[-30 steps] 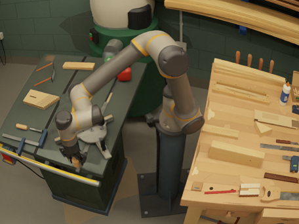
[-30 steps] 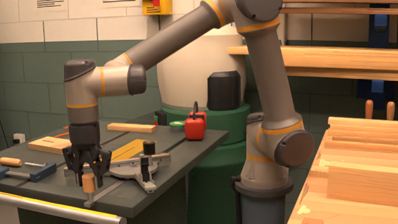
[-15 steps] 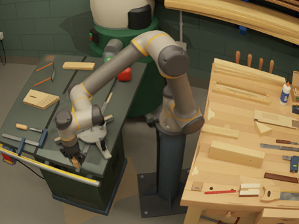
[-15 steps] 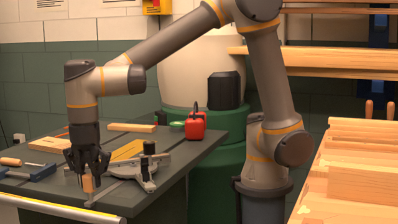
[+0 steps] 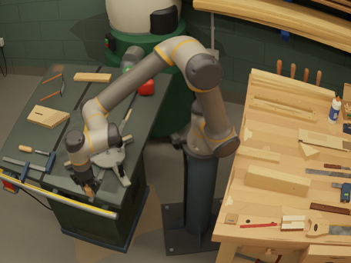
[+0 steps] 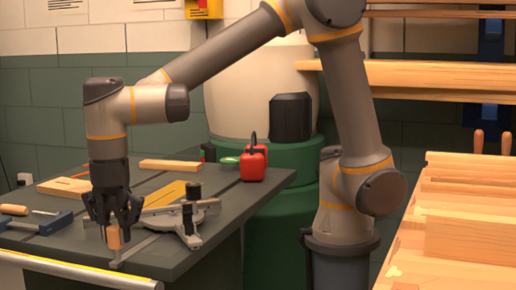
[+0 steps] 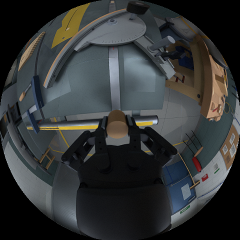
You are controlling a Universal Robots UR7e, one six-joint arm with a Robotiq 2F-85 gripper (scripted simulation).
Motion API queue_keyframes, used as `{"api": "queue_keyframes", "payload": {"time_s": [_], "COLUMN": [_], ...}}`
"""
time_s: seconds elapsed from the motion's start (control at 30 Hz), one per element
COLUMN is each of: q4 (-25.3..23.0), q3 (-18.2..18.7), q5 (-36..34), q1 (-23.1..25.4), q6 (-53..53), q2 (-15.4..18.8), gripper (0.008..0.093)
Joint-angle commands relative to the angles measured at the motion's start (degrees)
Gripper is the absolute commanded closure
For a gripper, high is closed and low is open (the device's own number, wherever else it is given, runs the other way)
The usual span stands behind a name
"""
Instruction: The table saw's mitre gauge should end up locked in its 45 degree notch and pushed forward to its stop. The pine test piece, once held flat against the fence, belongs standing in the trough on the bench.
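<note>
The mitre gauge (image 5: 109,155) is partly hidden behind my arm in the side camera; its grey protractor head (image 7: 117,32) and black lock knob (image 6: 193,190) sit on the saw table, and its bar (image 7: 114,82) runs toward the table's front edge. The wooden push handle (image 6: 114,236) at the bar's near end stands upright and is held in my closed gripper (image 7: 116,128), which comes down on it from above. The pine test piece (image 5: 92,77) lies flat at the far side of the saw table. The trough (image 5: 283,109) is on the bench to the right.
The workbench (image 5: 292,161) on the right carries wood blocks and several hand tools. On the saw table lie a red box (image 6: 252,165), a slotted wood block (image 5: 48,116), a blue clamp (image 5: 27,166) and a chisel (image 5: 32,149). The yellow-striped front rail (image 6: 76,270) runs just below my gripper.
</note>
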Motion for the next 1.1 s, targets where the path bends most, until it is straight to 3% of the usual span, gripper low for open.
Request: {"api": "queue_keyframes", "payload": {"time_s": [0.0, 1.07], "q4": [0.0, -1.1], "q3": [0.0, 4.0], "q5": [0.0, 0.0], "q1": [0.0, -2.6], "q6": [0.0, -2.6], "q2": [0.0, -2.9], "gripper": [0.0934, 0.0934]}}
